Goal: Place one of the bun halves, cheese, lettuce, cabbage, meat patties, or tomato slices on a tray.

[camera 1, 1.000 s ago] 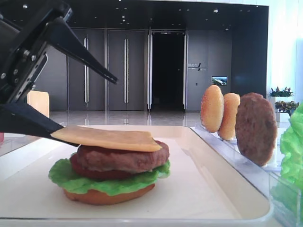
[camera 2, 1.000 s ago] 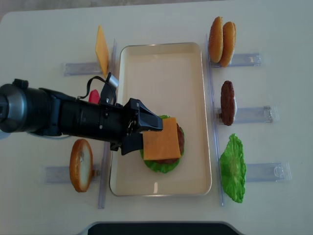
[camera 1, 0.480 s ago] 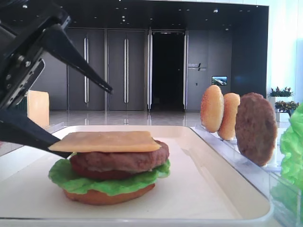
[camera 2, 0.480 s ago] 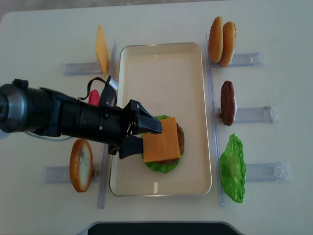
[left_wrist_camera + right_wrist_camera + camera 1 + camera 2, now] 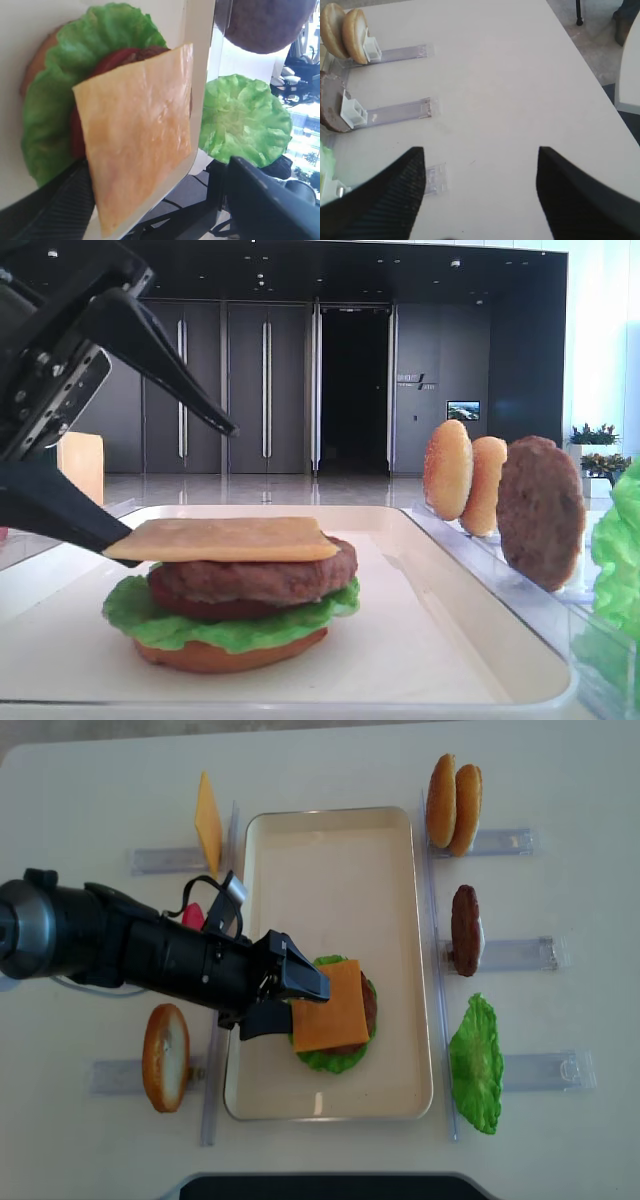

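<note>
The left gripper (image 5: 283, 997) is standing with its jaws spread wide, gripping nothing, its lower finger touching the near edge of the cheese (image 5: 331, 1008). The slice is lying flat on the patty of the stack on the tray (image 5: 330, 835), directly ahead of the jaws. The right gripper (image 5: 480, 190) is idling open, well apart.

White table (image 5: 330, 770) carries tray (image 5: 330, 840) (cream) and racks (image 5: 510, 955).

low side view: tray-level, close | overhead: straight down, far | wrists: close along jaws | shared: tray (image 5: 400, 960), cheese (image 5: 225, 538)
</note>
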{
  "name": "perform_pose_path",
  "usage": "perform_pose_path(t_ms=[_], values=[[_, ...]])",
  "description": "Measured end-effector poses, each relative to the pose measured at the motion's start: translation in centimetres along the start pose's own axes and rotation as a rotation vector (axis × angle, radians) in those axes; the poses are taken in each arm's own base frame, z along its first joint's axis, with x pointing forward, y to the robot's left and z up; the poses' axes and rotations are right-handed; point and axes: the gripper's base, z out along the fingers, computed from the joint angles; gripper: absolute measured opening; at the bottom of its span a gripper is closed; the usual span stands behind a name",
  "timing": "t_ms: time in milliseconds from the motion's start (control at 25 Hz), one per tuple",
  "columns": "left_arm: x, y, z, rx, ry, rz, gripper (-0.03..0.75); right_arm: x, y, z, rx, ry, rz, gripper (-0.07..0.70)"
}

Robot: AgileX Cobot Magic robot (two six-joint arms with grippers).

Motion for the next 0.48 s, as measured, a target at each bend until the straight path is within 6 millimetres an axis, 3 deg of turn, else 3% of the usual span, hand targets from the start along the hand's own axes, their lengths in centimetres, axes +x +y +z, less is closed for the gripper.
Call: perform_pose_path(t_ms=[480], values=[[-1.8,-1.4,-1.6,-0.219,0.175,0.074,0.610,0.0,0.0,0.0,0.000,0.000,0.000,0.480]])
